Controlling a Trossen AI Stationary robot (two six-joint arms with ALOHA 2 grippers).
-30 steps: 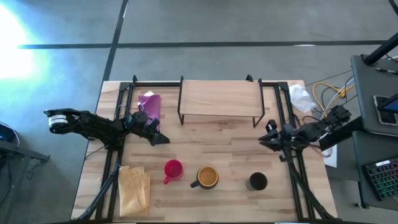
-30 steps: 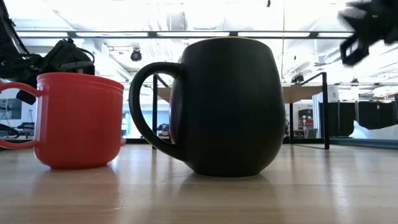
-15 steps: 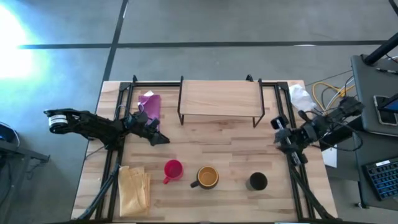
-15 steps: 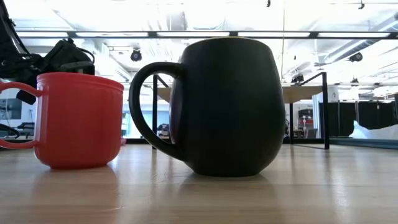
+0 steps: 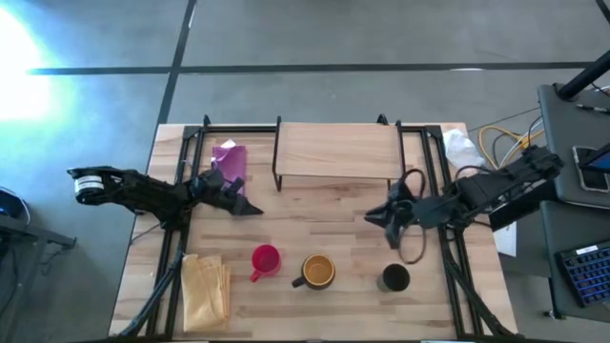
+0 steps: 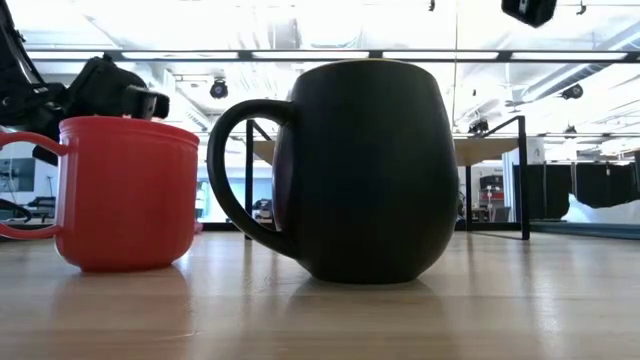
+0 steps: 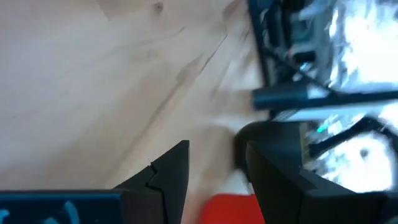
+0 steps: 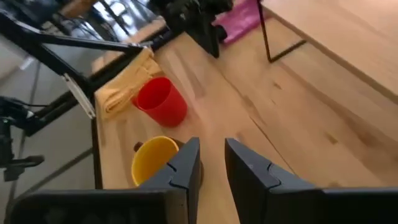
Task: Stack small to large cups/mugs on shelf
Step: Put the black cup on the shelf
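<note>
Since none of the three cups sits on the shelf yet, the move ahead turns on which claw is closer to which cup. The right gripper hangs over the tabletop, in front of the shelf's right leg, fingers a narrow gap apart & holding nothing, going by the right wrist view. From that claw the black cup lies just toward the front edge & a bit outboard, near; the dark mug w/ orange-yellow inside is front & inboard, also near; the red mug is further inboard, well apart. The left gripper sits by the table's left rail, fingers apart in the left wrist view, empty too. From it the red mug lies just toward the front edge, near, so left is the nearer arm for red, right for the other two. The shelf is behind both claws, closer to the right one. In the high view the red mug's handle points toward the left edge, as does the dark mug's, i.e. away from the right claw; I'd judge a rim or side grasp likelier than a handle grasp there.
</note>
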